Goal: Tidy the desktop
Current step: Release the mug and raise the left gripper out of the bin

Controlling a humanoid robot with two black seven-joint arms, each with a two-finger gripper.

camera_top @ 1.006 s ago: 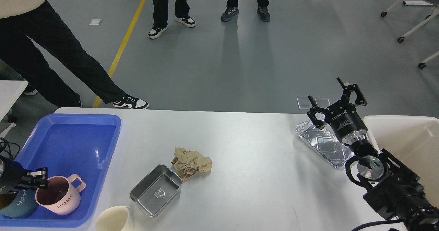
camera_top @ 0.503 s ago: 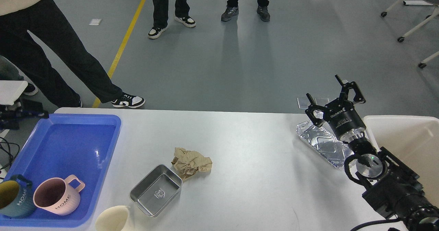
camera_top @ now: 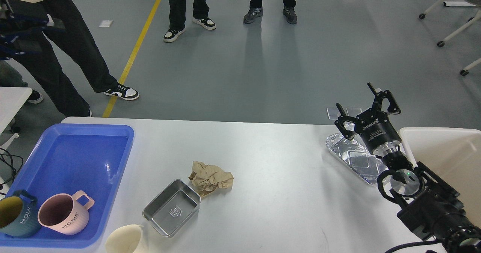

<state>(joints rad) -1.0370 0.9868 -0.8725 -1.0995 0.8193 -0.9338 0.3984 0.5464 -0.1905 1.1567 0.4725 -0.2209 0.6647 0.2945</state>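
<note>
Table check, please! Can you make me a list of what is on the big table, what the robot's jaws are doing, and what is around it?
Surface: desktop, white-grey, no spills seen.
Job's things: crumpled brown paper touching a steel tray; foil tray at the right; cream cup at the near edge.
Clutter: blue plastic tray holds a pink mug and a dark teal mug.
Grippers: right gripper hangs above the foil tray, jaws open, empty. Left gripper raised high at the top-left corner of the view.
Cables: black cables at the left edge, off the desktop.
Surroundings: white bin at the right; people's legs on the grey floor; yellow floor line.
</note>
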